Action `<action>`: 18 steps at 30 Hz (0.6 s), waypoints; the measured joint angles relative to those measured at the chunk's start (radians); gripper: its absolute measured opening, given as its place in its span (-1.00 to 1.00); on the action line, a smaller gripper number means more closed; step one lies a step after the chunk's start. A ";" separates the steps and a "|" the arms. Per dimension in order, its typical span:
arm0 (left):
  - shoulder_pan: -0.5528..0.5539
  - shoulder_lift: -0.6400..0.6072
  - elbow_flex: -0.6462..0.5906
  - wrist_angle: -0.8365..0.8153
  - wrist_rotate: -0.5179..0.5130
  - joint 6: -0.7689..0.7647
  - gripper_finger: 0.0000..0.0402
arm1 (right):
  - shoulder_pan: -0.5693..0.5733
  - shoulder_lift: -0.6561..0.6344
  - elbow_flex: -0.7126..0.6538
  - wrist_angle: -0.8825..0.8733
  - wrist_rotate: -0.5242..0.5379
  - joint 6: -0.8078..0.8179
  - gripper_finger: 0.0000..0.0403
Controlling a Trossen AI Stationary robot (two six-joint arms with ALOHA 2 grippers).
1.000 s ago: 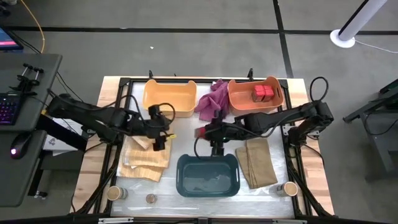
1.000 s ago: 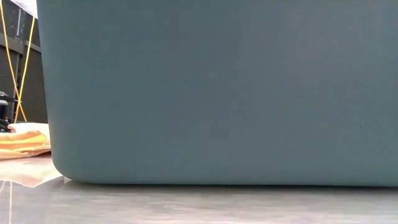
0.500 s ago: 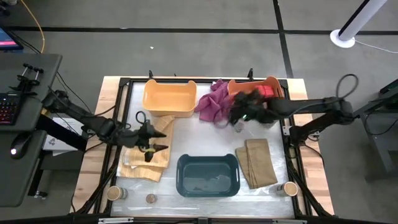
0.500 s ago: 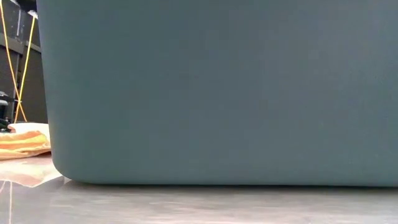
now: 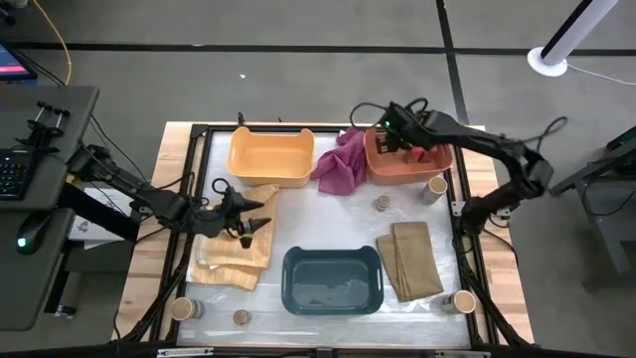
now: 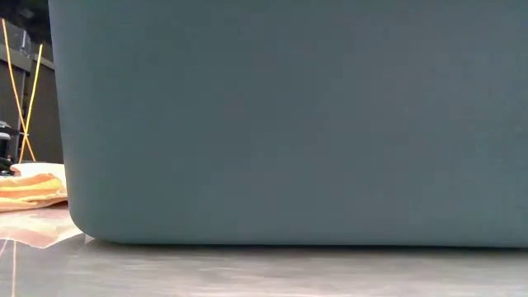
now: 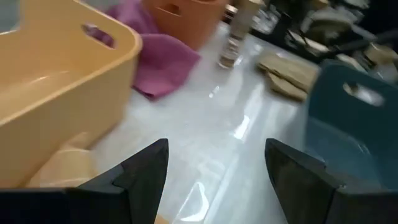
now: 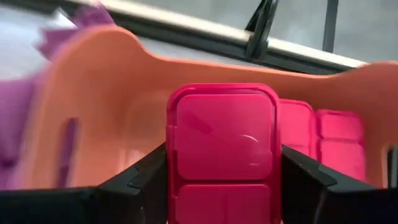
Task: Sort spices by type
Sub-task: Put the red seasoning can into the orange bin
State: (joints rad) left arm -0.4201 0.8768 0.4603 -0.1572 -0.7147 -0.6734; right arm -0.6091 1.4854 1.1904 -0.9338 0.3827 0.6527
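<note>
- The teal bin (image 6: 289,124) fills nearly the whole low view, hiding the counter behind it.
- From above, the right hand (image 5: 396,139) covers part of the orange bin (image 5: 383,165); the red tins there barely show.
- The red tin (image 8: 222,149) runs off the right wrist picture's bottom edge.
- The left wrist view is blurred.

open tabletop (image 5: 338,224) between yellow bin (image 5: 270,155), teal bin (image 5: 332,279); obstacles: magenta cloth (image 5: 338,164), small jar (image 5: 381,204), folded cloths (image 5: 414,259).
</note>
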 joint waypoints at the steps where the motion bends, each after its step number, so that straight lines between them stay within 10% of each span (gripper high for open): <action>1: 0.014 0.000 0.000 -0.001 -0.009 -0.017 0.24 | -0.021 0.026 0.000 0.013 -0.015 -0.030 0.06; 18: 0.164 -0.012 0.000 -0.007 0.106 -0.125 0.24 | -0.138 0.144 0.001 0.055 -0.085 -0.019 0.08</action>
State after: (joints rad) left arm -0.2564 0.8650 0.4606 -0.1640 -0.6085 -0.7983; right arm -0.7470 1.6295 1.1915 -0.8789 0.2980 0.6335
